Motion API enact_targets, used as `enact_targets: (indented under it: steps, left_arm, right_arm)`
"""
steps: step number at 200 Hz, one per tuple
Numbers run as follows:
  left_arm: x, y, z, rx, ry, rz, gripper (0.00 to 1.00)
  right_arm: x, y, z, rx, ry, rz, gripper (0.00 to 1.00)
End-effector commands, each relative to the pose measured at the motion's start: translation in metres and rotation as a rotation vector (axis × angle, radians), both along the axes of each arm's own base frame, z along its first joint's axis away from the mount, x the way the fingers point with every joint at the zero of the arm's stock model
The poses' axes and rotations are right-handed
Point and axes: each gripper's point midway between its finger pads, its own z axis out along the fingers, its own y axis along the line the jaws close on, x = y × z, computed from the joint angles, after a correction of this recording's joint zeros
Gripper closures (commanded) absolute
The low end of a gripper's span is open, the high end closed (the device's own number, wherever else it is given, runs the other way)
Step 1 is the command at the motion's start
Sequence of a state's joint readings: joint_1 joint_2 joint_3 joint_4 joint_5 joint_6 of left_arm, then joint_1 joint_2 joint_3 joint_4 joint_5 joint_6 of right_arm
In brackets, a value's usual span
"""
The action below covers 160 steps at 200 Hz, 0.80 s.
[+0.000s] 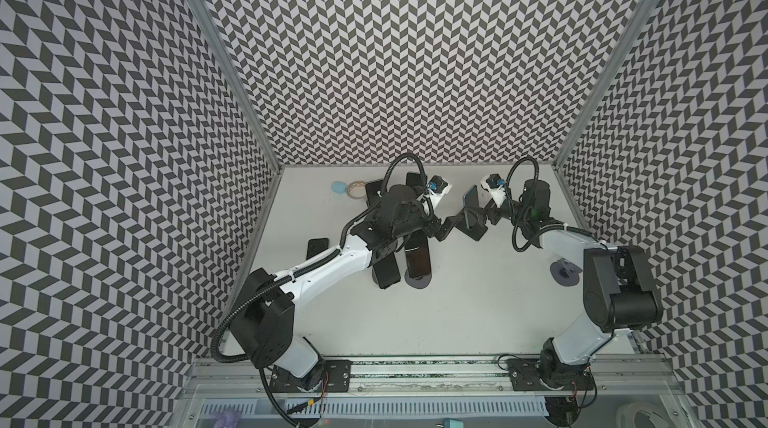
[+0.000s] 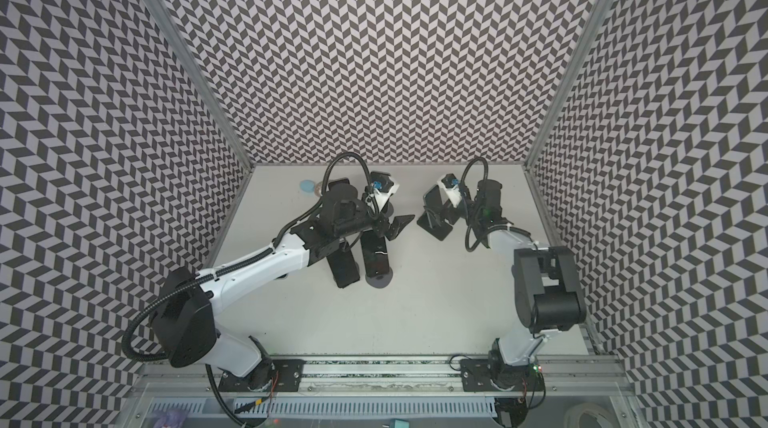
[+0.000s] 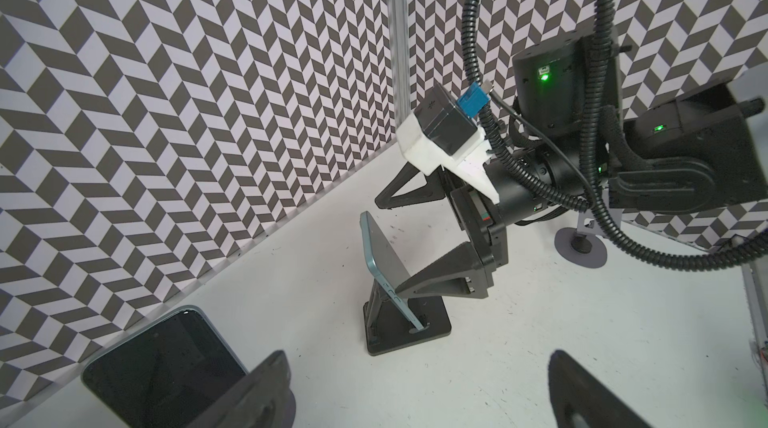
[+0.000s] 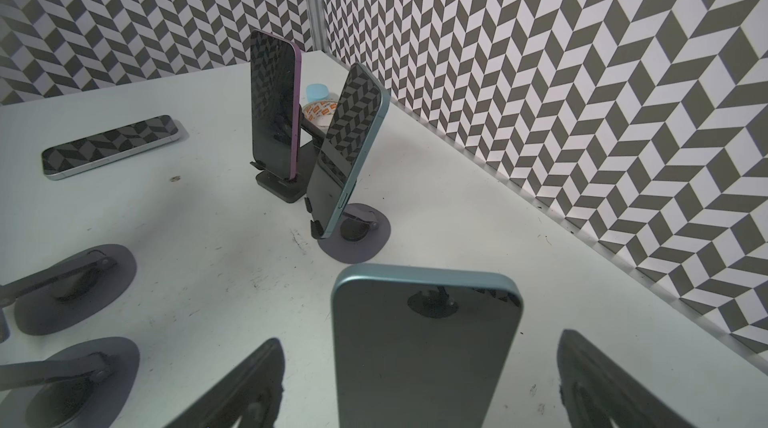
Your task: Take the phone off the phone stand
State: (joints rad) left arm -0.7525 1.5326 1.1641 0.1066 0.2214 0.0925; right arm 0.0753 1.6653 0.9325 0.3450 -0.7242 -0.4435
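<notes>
A teal phone (image 4: 426,342) leans upright on a black square phone stand (image 3: 409,322) near the back of the table; both top views show it (image 1: 471,200) (image 2: 434,199). My right gripper (image 4: 419,338) (image 3: 388,245) is open and straddles the phone from the right, with a gap showing between each finger and the phone's edges. My left gripper (image 3: 417,359) (image 1: 441,225) is open, holds nothing, and hovers a short way to the left of the stand.
A purple phone (image 4: 274,114) on a black stand and another teal phone (image 4: 349,151) on a round stand are behind. A silver phone (image 4: 112,145) lies flat. Round stands (image 4: 75,284) (image 1: 565,274), a tape roll (image 4: 318,109) and patterned walls surround.
</notes>
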Motion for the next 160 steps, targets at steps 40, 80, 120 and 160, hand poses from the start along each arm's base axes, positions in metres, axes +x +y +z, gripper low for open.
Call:
enact_targets:
  steps: [40,80,120,160]
  left_arm:
    - [-0.001,0.003,0.014,-0.002,-0.038,0.005,0.03]
    - [-0.001,0.003,0.013,0.005,-0.041,0.007,0.03]
    - [0.0,0.003,0.012,0.009,-0.041,0.01,0.03]
    - [0.001,0.004,0.012,0.011,-0.043,0.015,0.03]
  right_arm:
    - [0.011,0.013,0.007,0.003,-0.046,0.021,0.01]
    - [0.014,0.017,0.0,-0.005,-0.032,0.016,0.0]
    - [0.017,0.018,-0.004,-0.003,-0.018,0.018,0.04]
    - [0.022,0.019,-0.004,0.004,-0.008,0.012,0.1]
